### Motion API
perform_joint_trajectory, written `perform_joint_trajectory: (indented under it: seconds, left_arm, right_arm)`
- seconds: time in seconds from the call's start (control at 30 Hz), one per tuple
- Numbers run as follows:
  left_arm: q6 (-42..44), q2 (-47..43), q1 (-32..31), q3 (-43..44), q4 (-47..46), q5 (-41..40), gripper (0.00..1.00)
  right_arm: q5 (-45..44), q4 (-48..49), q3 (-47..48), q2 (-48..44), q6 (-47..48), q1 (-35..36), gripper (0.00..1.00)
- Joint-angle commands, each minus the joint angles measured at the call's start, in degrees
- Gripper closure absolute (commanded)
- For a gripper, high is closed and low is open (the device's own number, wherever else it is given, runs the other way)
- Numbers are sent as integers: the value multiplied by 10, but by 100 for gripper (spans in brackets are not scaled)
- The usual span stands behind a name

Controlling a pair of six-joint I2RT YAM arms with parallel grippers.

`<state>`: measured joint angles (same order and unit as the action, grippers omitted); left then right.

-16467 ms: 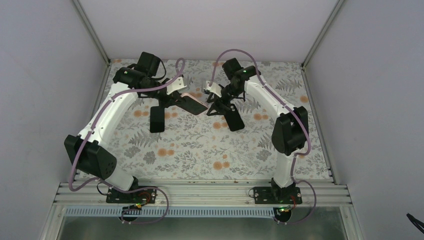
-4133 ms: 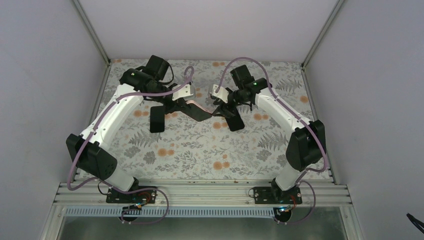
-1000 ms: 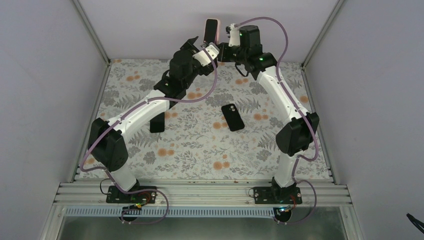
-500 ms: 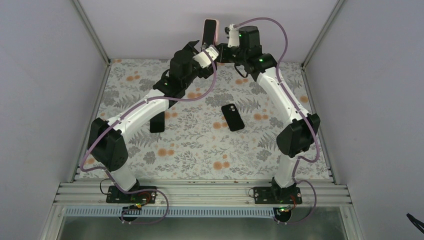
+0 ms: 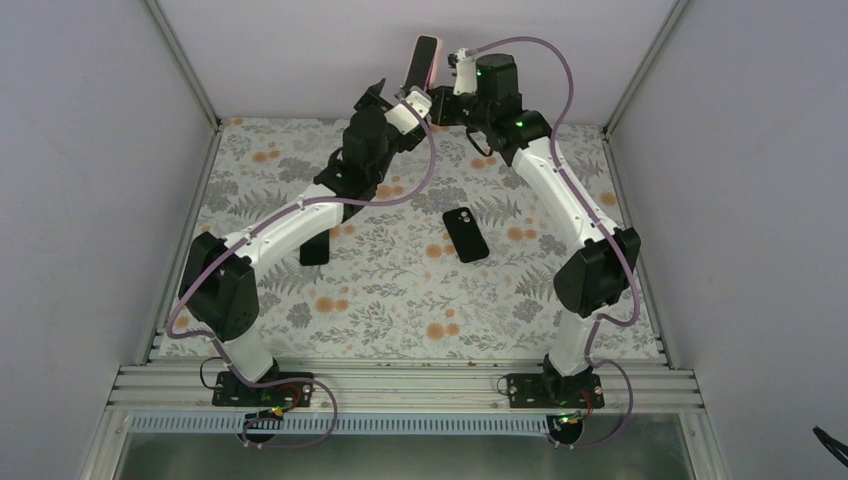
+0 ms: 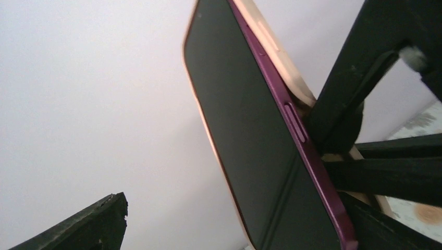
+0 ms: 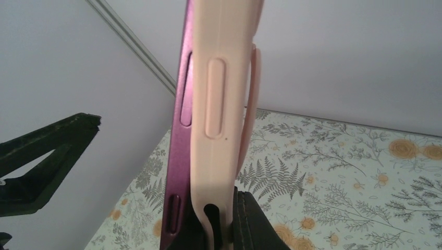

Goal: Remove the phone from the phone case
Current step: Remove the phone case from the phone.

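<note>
A purple phone (image 5: 418, 62) with a dark screen (image 6: 245, 140) stands upright, high near the back wall, in a pale pink phone case (image 7: 224, 94). Along one long side the phone's purple edge (image 7: 180, 151) stands apart from the case. My right gripper (image 5: 442, 102) is shut on the lower part of the case (image 7: 221, 229). One of its fingers looks wedged between phone and case. My left gripper (image 5: 395, 88) is open with the phone between its wide-spread fingers (image 6: 104, 219), not touching the screen. One left finger (image 7: 52, 151) shows in the right wrist view.
A black phone-shaped object (image 5: 466, 234) with camera lenses lies on the floral table cover (image 5: 400, 300) at centre. Another black flat object (image 5: 314, 245) lies partly under the left arm. White walls and metal frame posts (image 5: 185, 60) close in the back.
The held phone has tilted slightly to the right at its top. My left gripper has shifted closer round it and opened wide. The right gripper has closed on the case.
</note>
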<state>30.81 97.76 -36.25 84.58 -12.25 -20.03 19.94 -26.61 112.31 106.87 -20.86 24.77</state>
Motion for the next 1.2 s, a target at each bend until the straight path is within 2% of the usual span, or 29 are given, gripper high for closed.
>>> perform_joint_trajectory:
  seconds: [0.0,0.07,0.17,0.27,0.47,0.53,0.7,0.9,1.03,1.17]
  left_arm:
    - [67,-19,16,-56,-195,-169,7]
    - [116,-21,11,-83,-275,-190,7]
    - [149,-25,2,-116,-335,-170,8]
    - [192,-5,-14,-139,-404,-149,17]
    - [281,95,-21,-89,-545,-218,32]
    - [271,104,-22,-80,-543,-221,37]
    - [190,78,-23,-80,-467,-189,62]
    - [206,72,-31,-79,-480,-185,84]
    - [189,52,-33,-86,-460,-180,94]
    - [160,17,-33,-102,-415,-169,98]
  right_arm:
    - [36,18,-18,-52,10,5,97]
    - [58,12,-27,-54,12,5,97]
    - [110,-9,-30,-50,18,6,97]
    - [181,-34,-33,-46,23,7,97]
    - [252,-38,-75,-74,32,18,97]
    - [258,-43,-82,-84,44,23,97]
    - [254,-63,-94,-90,73,26,97]
    - [252,-74,-104,-80,92,25,97]
    - [222,-67,-116,-82,102,24,97]
    - [141,-58,-125,-89,119,22,97]
